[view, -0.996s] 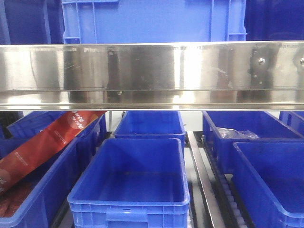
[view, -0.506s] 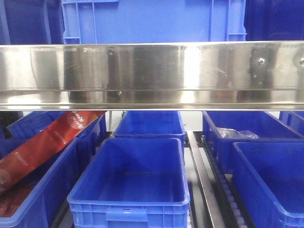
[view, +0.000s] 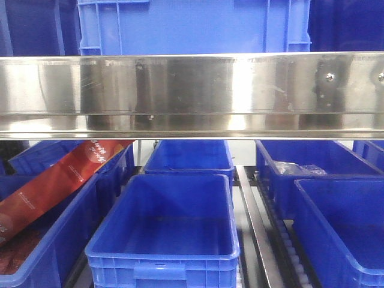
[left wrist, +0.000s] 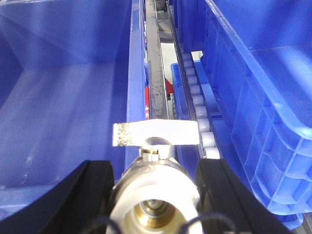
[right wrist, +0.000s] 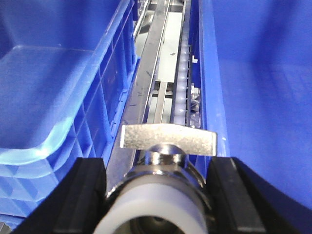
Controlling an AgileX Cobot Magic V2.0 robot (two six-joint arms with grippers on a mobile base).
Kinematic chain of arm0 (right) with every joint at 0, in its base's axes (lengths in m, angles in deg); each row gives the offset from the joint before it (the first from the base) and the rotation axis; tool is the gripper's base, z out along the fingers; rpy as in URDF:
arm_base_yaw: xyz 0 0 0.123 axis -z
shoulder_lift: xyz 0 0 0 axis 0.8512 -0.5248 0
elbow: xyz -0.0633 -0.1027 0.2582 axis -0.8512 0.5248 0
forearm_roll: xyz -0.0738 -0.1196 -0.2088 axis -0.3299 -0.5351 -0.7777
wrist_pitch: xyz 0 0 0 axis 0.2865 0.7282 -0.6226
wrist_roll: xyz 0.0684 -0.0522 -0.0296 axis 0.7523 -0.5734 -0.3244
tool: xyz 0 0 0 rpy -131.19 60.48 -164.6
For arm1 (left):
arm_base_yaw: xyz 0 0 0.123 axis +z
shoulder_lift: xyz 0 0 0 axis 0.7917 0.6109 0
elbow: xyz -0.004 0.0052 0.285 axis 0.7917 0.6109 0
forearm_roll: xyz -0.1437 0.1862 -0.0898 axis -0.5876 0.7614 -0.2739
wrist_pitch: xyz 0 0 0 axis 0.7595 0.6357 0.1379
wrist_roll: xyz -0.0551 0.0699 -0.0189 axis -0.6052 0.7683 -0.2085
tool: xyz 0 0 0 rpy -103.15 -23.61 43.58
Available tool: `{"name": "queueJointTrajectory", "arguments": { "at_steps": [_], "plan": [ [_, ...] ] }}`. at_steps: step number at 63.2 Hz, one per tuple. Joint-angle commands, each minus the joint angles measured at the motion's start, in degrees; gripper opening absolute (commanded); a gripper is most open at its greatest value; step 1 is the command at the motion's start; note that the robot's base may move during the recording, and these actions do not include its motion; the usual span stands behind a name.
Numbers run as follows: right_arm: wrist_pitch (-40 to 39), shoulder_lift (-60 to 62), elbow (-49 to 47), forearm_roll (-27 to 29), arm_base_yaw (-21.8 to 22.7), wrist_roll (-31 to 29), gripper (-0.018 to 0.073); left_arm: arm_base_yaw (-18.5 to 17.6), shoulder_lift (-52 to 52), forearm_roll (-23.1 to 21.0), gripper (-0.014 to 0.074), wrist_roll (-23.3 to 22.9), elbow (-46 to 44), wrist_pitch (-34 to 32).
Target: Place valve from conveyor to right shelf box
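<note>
Valve (right wrist: 165, 156), silvery with a white plastic cap and a flat wing handle, sits clamped in the right end effector (right wrist: 158, 195). The left end effector (left wrist: 155, 195) grips a second valve (left wrist: 152, 165). Beyond runs a roller track (right wrist: 183, 92). This looks like the carry step; next, shift over the glossy blue right box (right wrist: 258, 73) and release.

The left hand (left wrist: 155, 192) is clamped on a valve (left wrist: 156, 168), its 2 black fingers (left wrist: 92, 195) pressing either side of the body. The right hand (right wrist: 157, 192) grips a second valve (right wrist: 165, 161) likewise, fingers flanking it.
</note>
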Motion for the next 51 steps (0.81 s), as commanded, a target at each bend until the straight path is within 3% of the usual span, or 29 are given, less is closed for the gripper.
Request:
{"name": "queueJointTrajectory", "arguments": {
  "at_steps": [1,8,12,29,37,51],
  "plan": [
    [-4.1,1.0,-1.2,0.3,0.1,-0.5,-0.0154,0.1,-0.6,-2.3,-0.0111,-0.4,-0.9,-5.4],
    [-4.6,0.9,-2.5,0.6,0.0,-0.5,-0.0154,-0.9,0.0,-6.4,-0.0111,1.7,-2.2,-8.7],
    [-5.3,0.4,-4.7,0.7,-0.8,-1.1,-0.0154,-2.6,1.3,-6.7,-0.0111,2.0,-4.5,-8.7],
    [-6.5,-7.8,-19.7,0.8,-8.7,-2.6,-0.0154,-16.4,14.6,-6.7,-0.0111,2.0,-21.2,-8.2],
    [-6.7,-12.8,-24.8,0.8,-11.9,-2.6,-0.0154,-20.8,21.8,-6.7,-0.0111,2.0,-26.9,-8.9],
    [-7.8,-21.4,-26.9,0.9,-15.3,-2.6,-0.0154,-23.6,31.8,-6.7,-0.0111,2.0,-29.9,-10.5]
  ]
}}
